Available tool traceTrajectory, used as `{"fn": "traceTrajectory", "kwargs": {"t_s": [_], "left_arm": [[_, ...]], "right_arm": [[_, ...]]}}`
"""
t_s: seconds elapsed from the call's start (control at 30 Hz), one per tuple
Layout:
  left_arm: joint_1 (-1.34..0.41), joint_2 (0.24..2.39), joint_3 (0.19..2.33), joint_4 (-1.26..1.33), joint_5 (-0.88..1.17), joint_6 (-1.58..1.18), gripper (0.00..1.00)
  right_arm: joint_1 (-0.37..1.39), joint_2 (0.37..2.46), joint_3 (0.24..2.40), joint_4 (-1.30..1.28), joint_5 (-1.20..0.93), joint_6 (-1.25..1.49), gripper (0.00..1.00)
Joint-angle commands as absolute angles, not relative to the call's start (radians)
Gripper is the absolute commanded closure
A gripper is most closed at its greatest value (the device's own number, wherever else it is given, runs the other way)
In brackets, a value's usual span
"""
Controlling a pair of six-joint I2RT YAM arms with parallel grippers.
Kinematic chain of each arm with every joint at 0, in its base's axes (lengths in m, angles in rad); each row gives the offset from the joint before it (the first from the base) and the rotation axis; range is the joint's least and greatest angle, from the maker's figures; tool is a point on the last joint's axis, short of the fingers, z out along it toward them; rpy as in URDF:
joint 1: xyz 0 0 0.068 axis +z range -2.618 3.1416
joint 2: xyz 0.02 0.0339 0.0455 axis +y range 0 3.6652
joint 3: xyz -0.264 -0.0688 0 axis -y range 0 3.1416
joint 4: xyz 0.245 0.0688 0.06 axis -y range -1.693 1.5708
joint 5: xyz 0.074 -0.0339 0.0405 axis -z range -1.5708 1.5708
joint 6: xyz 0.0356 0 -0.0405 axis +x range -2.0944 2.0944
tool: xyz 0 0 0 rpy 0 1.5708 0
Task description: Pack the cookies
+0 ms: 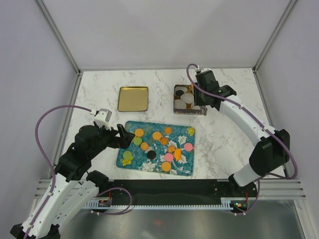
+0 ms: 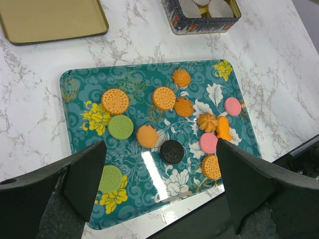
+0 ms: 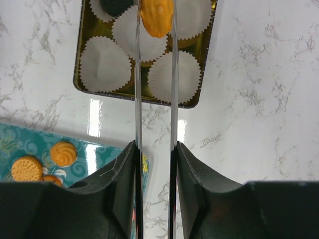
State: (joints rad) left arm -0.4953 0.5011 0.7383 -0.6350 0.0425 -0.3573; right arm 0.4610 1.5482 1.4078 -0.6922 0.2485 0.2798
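Several cookies, orange, green, pink and one black (image 2: 172,151), lie on a teal flowered tray (image 1: 187,164), which also shows in the left wrist view (image 2: 79,89). My left gripper (image 1: 121,135) is open and empty, and hovers over the tray's far left part. My right gripper (image 1: 202,94) is shut on an orange cookie (image 3: 157,17) between its thin blades. It holds the cookie above an open tin (image 3: 99,92) lined with white paper cups (image 3: 105,64). A dark cookie (image 3: 115,6) sits in a far cup.
The tin (image 1: 177,102) stands behind the tray at the right. A flat gold lid (image 1: 133,98) lies behind the tray at the left, also in the left wrist view (image 2: 50,17). Cage posts and walls surround the marble table.
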Motion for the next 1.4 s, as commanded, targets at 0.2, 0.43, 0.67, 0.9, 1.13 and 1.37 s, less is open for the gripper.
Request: {"fn": "traceTrajectory", "kwargs": {"t_s": [0.2,0.43,0.67,0.9,1.13,1.37], "left_arm": [[-0.505,0.503,0.741,-0.618,0.04,-0.336,0.0],[-0.505,0.505,0.742,-0.618,0.04,-0.336,0.0],[-0.505,0.506,0.741,-0.618,0.037,-0.336,0.0],[-0.506,0.508,0.739,-0.618,0.035,-0.336,0.0],[-0.506,0.508,0.741,-0.618,0.037,-0.336,0.0],[-0.506,0.511,0.741,-0.62,0.04,-0.336,0.0]], "right_arm": [[0.353,1.674,1.457,-0.597,0.219,0.267,0.6],[0.321,1.7,1.451,-0.574,0.192,0.262,0.6],[0.318,1.726,1.437,-0.545,0.167,0.268,0.61],[0.318,1.747,1.436,-0.537,0.173,0.27,0.61],[0.319,1.732,1.407,-0.529,0.167,0.276,0.55],[0.319,1.681,1.382,-0.532,0.166,0.275,0.52]]}}
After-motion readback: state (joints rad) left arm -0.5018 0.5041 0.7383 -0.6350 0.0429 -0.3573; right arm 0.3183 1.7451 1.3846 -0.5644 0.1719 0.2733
